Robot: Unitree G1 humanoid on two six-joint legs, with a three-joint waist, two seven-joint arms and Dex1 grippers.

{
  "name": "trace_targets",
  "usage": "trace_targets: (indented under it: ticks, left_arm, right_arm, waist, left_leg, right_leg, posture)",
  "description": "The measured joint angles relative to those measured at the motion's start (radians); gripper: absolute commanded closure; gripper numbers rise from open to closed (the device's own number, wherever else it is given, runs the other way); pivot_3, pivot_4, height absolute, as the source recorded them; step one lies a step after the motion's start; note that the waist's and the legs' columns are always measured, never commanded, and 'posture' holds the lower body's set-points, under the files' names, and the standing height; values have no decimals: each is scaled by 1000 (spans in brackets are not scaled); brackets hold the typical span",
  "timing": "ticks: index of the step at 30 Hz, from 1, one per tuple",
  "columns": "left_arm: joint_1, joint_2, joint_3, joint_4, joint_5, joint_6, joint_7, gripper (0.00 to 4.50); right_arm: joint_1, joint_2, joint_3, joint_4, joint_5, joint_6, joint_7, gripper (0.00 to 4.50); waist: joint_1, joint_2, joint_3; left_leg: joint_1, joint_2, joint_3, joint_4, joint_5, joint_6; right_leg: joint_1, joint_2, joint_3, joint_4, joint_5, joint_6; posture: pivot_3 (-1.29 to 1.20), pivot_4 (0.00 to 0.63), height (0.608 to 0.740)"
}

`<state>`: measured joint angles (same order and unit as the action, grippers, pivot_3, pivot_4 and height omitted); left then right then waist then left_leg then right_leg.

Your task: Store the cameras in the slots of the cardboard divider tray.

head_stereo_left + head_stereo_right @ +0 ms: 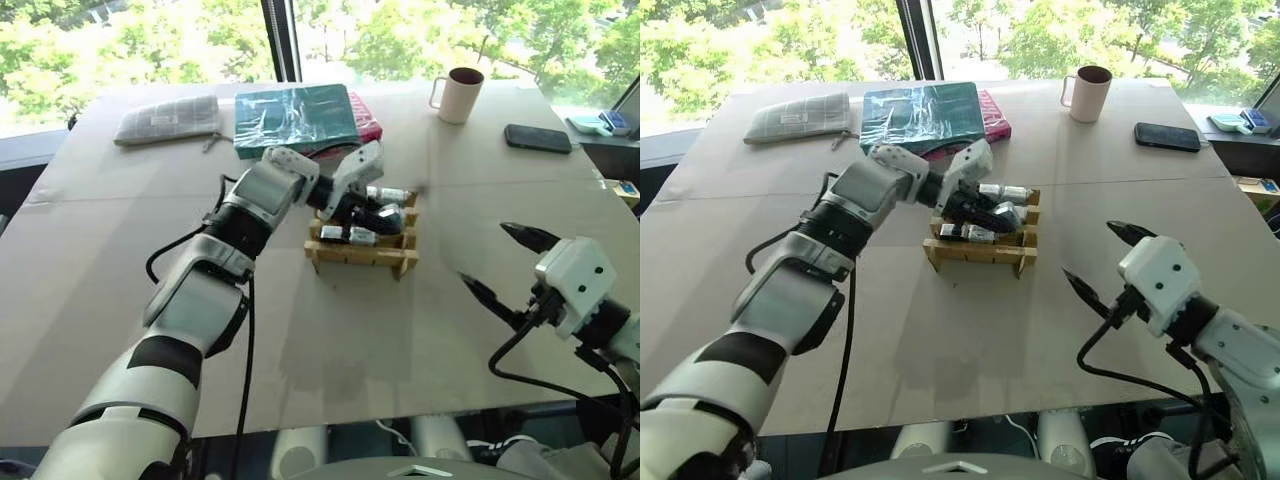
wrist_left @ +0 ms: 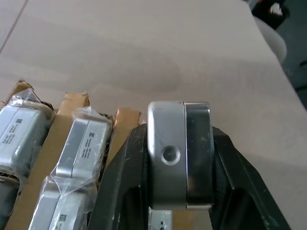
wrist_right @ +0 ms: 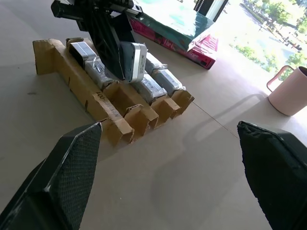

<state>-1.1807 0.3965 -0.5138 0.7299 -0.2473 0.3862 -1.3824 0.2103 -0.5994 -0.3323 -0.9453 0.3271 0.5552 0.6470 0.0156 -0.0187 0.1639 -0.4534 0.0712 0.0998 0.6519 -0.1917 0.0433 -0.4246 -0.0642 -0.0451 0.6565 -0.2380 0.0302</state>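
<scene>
Left gripper (image 2: 180, 158) is clamped on a silver-grey camera (image 2: 178, 153), one black finger on each broad face, the narrow edge with a small round button facing the wrist camera. The held camera sits directly over the cardboard divider tray (image 1: 362, 258), at its right part as seen from the head, just above the row tops; whether it already touches the cardboard I cannot tell.

Key relation: the camera stands on edge, its long axis roughly along the slot rows, so the open slot appears to lie straight below the fingers. Judgement: the next move is a short lowering into that slot, then release. The left arm is the one over the tray.

Right gripper (image 1: 505, 265) hangs well apart from the tray, on its right side, fingers spread wide and holding nothing.

Tray: tan cardboard, parallel rows, sitting mid-table just in front of the teal wrapped book (image 1: 295, 118). Several slots already hold silver-grey cameras in clear plastic wrap (image 2: 79, 143); the held one looks unwrapped, with a brushed metal body and a darker band along one side.
</scene>
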Motion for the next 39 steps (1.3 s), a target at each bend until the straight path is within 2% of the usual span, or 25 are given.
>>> trace_targets:
  ticks: [4, 8, 17, 19, 21, 23, 24, 25, 30, 33, 35, 39]
  left_arm:
    - [-40, -52, 1, 150, 113, -181, -9, 3612]
    - [-64, -94, 14, 233, 171, -256, -13, 3612]
    - [-73, -119, 45, 265, 264, -341, -23, 3612]
    - [-73, -120, 49, 265, 277, -354, -33, 2584]
    - [-67, -121, 51, 266, 292, -352, -42, 1854]
    - [-42, -121, 73, 242, 287, -348, -56, 686]
    - [-28, -116, 84, 223, 281, -341, -57, 272]
    - [-14, -110, 100, 202, 271, -321, -62, 69]
    - [-10, -29, 256, 75, 161, -86, -64, 69]
    - [21, 24, 321, -64, 134, -30, -17, 69]
    - [108, 37, 334, -204, 125, -53, 9, 69]
    - [199, 35, 303, -312, 125, -37, 13, 69]
  right_arm:
    - [38, 22, -6, -30, 42, -10, -12, 0]
    - [56, 18, -37, -61, 104, -4, -20, 0]
    - [108, -21, -57, -61, 157, -4, -20, 0]
    - [108, -27, -63, -61, 158, -8, -21, 0]
    - [106, -32, -63, -60, 161, -11, -22, 0]
    - [100, -38, -62, -57, 162, -13, -24, 0]
    - [96, -38, -62, -56, 165, -13, -27, 0]
    - [92, -38, -62, -55, 170, -13, -30, 0]
    - [84, -47, -57, -18, 186, -14, -34, 0]
    - [73, -48, -42, 11, 185, -21, -29, 0]
    - [57, -49, -27, 33, 182, -32, -26, 0]
    - [43, -54, -21, 50, 178, -43, -23, 0]
  waist:
    - [-1, 0, 0]
    - [-1, -1, 0]
    - [-1, -1, 0]
    - [-1, -1, 0]
    - [-1, -1, 0]
    - [-1, -1, 0]
    - [-2, -1, 0]
    - [-2, -1, 0]
    - [-3, -2, 1]
    - [-4, -2, 0]
    - [-1, -1, 0]
    - [3, -2, 0]
  left_leg:
    - [0, 0, -2, 1, 0, 0]
    - [1, 0, -4, 1, 0, 0]
    - [2, 0, -5, 2, 0, 0]
    - [2, 0, -5, 2, 0, 0]
    - [2, 0, -5, 2, 0, 0]
    - [2, 0, -5, 2, 0, 0]
    - [2, 0, -6, 2, 0, 0]
    - [2, 0, -6, 2, 0, 0]
    - [2, 0, -6, 2, 0, 0]
    - [3, 0, -6, 2, 0, 0]
    - [3, 0, -5, 2, 0, 0]
    - [2, 0, -6, 4, 0, 0]
  right_leg:
    - [0, 0, 0, 1, -2, 2]
    - [0, 0, 0, 1, -2, 2]
    - [2, 0, 0, 2, -2, 2]
    - [2, 0, 0, 2, -2, 2]
    - [2, 0, 0, 2, -2, 3]
    - [2, 0, 0, 2, -1, 2]
    - [2, 0, 0, 2, -1, 2]
    - [2, 0, 0, 3, -1, 2]
    - [2, 0, 0, 3, -1, 3]
    - [2, 0, 0, 3, -1, 3]
    - [2, 0, 0, 4, 1, 5]
    - [2, 0, -1, 4, 2, 4]
  posture:
    - [0, 150, 740]
    - [0, 150, 740]
    - [0, 150, 740]
    - [0, 150, 740]
    - [0, 150, 740]
    - [0, 150, 740]
    - [0, 150, 740]
    - [0, 150, 740]
    - [0, 150, 740]
    - [0, 150, 740]
    - [0, 150, 740]
    - [0, 150, 740]
